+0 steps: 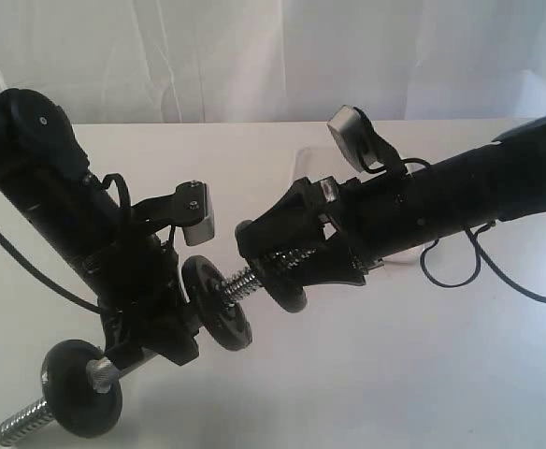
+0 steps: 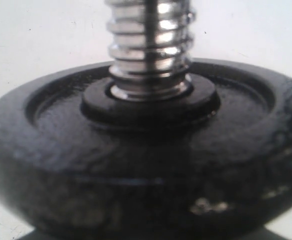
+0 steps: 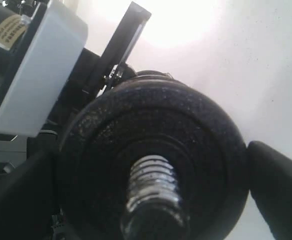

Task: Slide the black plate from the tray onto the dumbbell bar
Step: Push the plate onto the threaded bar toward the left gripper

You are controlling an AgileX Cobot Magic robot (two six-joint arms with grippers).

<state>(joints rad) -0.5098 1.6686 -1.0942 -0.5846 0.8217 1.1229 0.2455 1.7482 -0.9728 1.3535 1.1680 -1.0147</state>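
Though carried clear of the table (image 1: pixel 413 374), not yet safe. Far left: dumbbell bar (image 1: pixel 19 430), slanting up from a bare threaded tip through an outer disc (image 1: pixel 81 391) backed by a collar nut (image 1: pixel 101 373). Next along, left gripper (image 1: pixel 156 334), jaws pressed on the shaft between that disc and an inner disc (image 1: pixel 214 304); no fingers to be seen in the left wrist view, filled instead by the inner disc and coarse thread. Past the inner disc, a short run of exposed thread, then the black plate (image 1: pixel 289 292), off the tray, with the bar's other tip poking through its hole, apart from the inner disc. Around it, right gripper (image 1: pixel 271 269), jaws spread wide and pinching the plate by its rim, one finger (image 3: pixel 281 195) seemingly touching the edge. Likely trouble: catching of the hole on the coarse thread and jamming if pushed on at a tilt; twisting of the shaft in the left jaws if forced; dropping back off the tip if let go this near the end. Far right, behind the right arm: tray (image 1: pixel 307 161), only a faint pale edge visible, contents impossible to tell.
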